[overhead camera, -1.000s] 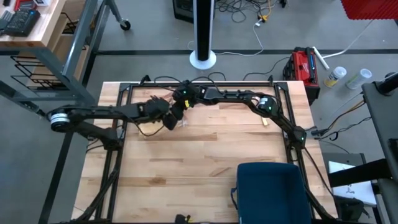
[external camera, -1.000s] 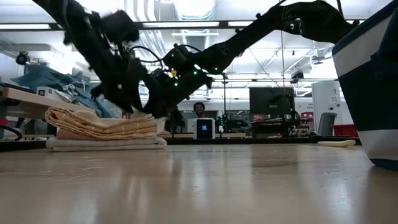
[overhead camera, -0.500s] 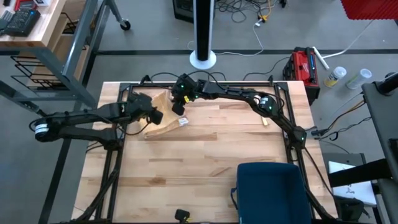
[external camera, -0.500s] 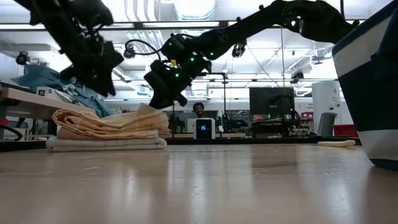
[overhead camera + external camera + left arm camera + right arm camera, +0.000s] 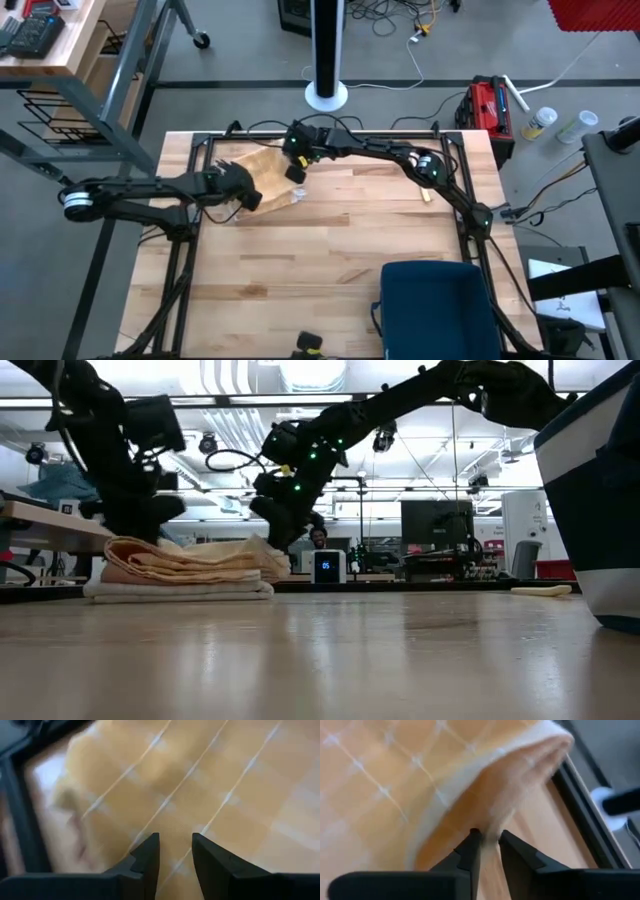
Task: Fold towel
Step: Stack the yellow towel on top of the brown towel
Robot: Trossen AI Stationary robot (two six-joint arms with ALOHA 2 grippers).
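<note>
A tan towel (image 5: 262, 172) with pale checked lines lies folded in several layers (image 5: 180, 565) at the table's far left, flat on the wood. My left gripper (image 5: 247, 195) hangs open close over the pile's left end (image 5: 140, 530), and its wrist view shows the fingers (image 5: 175, 851) a little apart above the checked cloth (image 5: 200, 780). My right gripper (image 5: 297, 172) reaches in from the far right to the towel's right edge (image 5: 285, 530). It is shut on a rounded fold of the cloth (image 5: 487, 845). My left gripper stands just over the towel's top layer; I cannot tell whether it touches the cloth. My right gripper pinches the towel's thick rounded fold (image 5: 492, 827) at the pile's right edge between its two fingers, slanting down from the far right. That edge stands up in a small peak (image 5: 262, 543); the remaining layers lie on the table.
A dark blue fabric bin (image 5: 432, 300) stands at the near right edge and fills the low view's right side (image 5: 600, 510). A small pale object (image 5: 427, 193) lies on the table's right part. A black frame (image 5: 200, 150) runs round the table.
My left gripper has drawn away from the right one toward the table's left edge and now hangs over the pile's left end. My right gripper has tipped, and the towel's right edge now stands up in a small peak below it.
</note>
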